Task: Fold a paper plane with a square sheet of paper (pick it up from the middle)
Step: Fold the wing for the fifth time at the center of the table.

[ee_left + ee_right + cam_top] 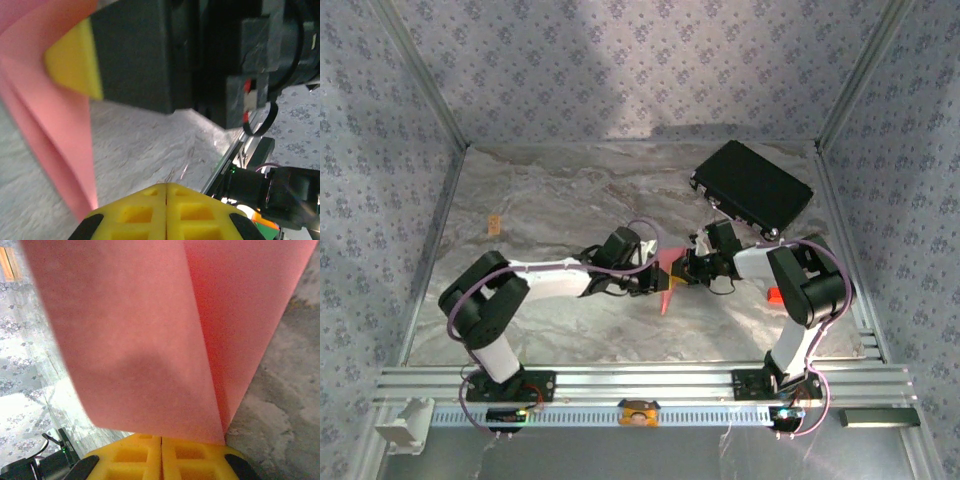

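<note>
- Top external view: the square sheet of paper is held up between the two grippers over the middle of the table, folded into a narrow wedge.
- It is thin, matte salmon-pink paper. The right wrist view shows two smooth flaps meeting at a straight crease.
- Its long axis runs far to near, and it tapers to a point toward the arm bases.
- The right gripper has its yellow waffle-moulded pads pressed together, and the sheet's lower edge meets them. In the left wrist view, one of its black fingers lies flat against the pink face.
- The left gripper has its pads squeezed together with no gap. The sheet's corner passes just beside the left pad, and no paper shows in the seam.
- The tabletop is crinkled, silvery and marbled, with open room to the left and in front of the sheet.
- A glossy black rectangular case lies at the far right, well apart from the sheet.
- A small orange tag sits near the left wall.
- A ribbed aluminium rail bounds the near edge.
</note>
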Motion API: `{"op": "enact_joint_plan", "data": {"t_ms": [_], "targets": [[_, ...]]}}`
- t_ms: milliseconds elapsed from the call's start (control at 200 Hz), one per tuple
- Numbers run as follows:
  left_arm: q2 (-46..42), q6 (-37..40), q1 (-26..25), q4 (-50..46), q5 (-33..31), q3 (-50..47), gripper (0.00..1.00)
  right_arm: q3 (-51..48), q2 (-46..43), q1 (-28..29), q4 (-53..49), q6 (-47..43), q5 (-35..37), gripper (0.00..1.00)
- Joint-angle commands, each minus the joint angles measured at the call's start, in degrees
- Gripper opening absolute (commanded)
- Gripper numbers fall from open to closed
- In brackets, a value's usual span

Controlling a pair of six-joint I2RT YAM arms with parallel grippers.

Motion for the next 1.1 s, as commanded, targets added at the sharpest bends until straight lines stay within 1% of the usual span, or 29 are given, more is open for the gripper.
{"op": "enact_joint_plan", "data": {"t_ms": [0, 95, 225, 415, 695, 1099], "targets": [[3.3, 0.4, 0.1, -0.4, 2.4, 2.4, 0.07, -0.8, 2.8, 0.4, -4.4, -1.1, 6.6, 0.10], [5.8, 1.3, 0.1, -2.2, 3.1, 4.8, 0.06, -0.8, 2.8, 0.5, -4.3, -1.0, 6.5, 0.10], [7.7, 2.5, 0.2, -4.6, 1.9, 6.6, 0.06, -0.9, 2.4, 0.6, -4.3, -0.9, 6.6, 0.10], [10.6, 3.3, 0.2, -4.5, 2.2, 7.8, 0.06, -1.0, 2.3, 0.7, -4.2, -0.8, 6.6, 0.10], [11.5, 4.7, 0.1, -6.4, 0.8, 8.1, 0.08, -0.9, 2.0, 0.8, -4.9, -1.0, 6.9, 0.10], [13.8, 8.3, -1.5, -14.5, -2.3, 9.8, 0.09, -0.8, 2.4, 0.8, -5.0, -1.0, 7.1, 0.10]]}}
